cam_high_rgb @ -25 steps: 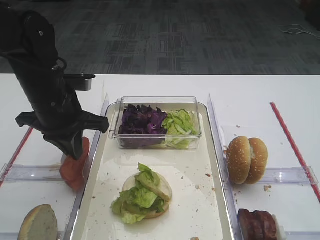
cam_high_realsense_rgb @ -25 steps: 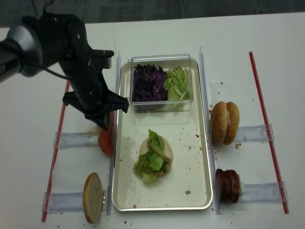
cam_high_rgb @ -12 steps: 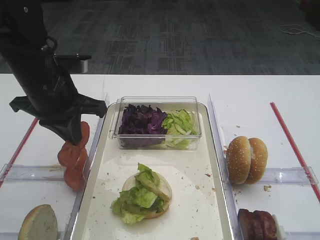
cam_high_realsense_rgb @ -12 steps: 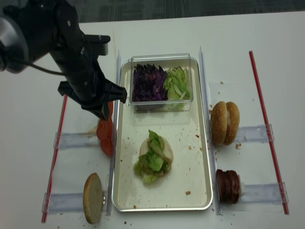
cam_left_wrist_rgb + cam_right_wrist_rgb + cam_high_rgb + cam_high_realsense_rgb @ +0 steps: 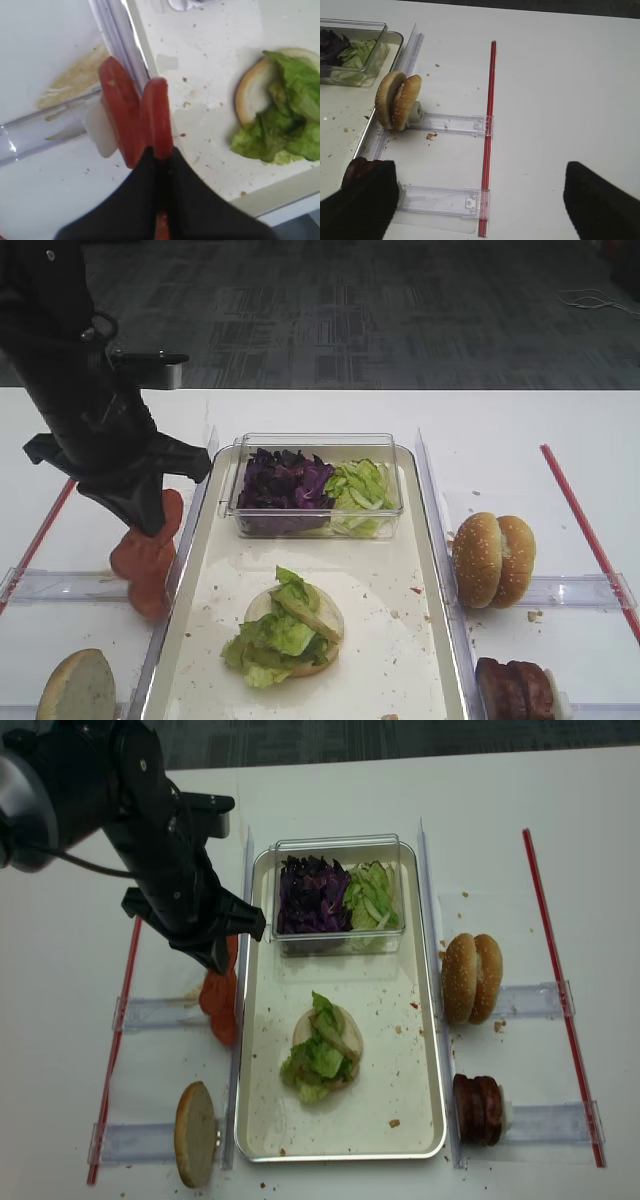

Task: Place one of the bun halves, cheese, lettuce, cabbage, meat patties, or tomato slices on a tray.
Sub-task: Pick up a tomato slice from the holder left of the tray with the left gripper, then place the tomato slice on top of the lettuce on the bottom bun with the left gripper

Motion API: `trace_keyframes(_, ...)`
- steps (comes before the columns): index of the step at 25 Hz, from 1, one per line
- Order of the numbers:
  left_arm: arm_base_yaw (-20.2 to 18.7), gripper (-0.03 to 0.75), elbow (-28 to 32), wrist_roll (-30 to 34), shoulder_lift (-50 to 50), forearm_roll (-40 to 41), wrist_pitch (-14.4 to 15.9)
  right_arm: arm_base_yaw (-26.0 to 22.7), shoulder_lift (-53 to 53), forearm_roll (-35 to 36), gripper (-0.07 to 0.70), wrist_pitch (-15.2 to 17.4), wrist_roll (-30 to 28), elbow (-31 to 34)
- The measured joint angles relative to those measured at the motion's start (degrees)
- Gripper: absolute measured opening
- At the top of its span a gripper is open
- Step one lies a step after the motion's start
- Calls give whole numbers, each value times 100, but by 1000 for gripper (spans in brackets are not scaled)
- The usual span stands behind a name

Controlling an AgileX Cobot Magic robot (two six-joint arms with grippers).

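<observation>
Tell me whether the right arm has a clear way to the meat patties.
Probably yes. The meat patties stand on edge just right of the tray, close to the right gripper, and nothing lies between them. The left gripper is busy with a tomato slice across the tray.

Tray (image 5: 420, 1050): long, off-white, crumb-speckled. On it a bun half (image 5: 340, 1038), cut face up, under crinkled green lettuce (image 5: 318, 1055). Purple cabbage (image 5: 310, 895) at the far end. Tomato slices (image 5: 135, 117), glossy red, upright on edge just left of the tray rim. Seeded buns (image 5: 472, 977) and brown meat patties (image 5: 480, 1108) stand right; a pale bun half (image 5: 196, 1132) front left.
</observation>
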Motion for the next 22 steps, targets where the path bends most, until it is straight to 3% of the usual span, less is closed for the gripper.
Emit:
trace_keyframes(8,0,23,0,1397,0,-1575,494,0,0,0,693,0,0,0)
trace_keyframes(12,-13,23,0,1893,0,-2254,509,0,0,0,693,0,0,0)
trace_keyframes(22,-13,22,22,2514,0,-3000,509,0,0,-11,693,0,23,0)
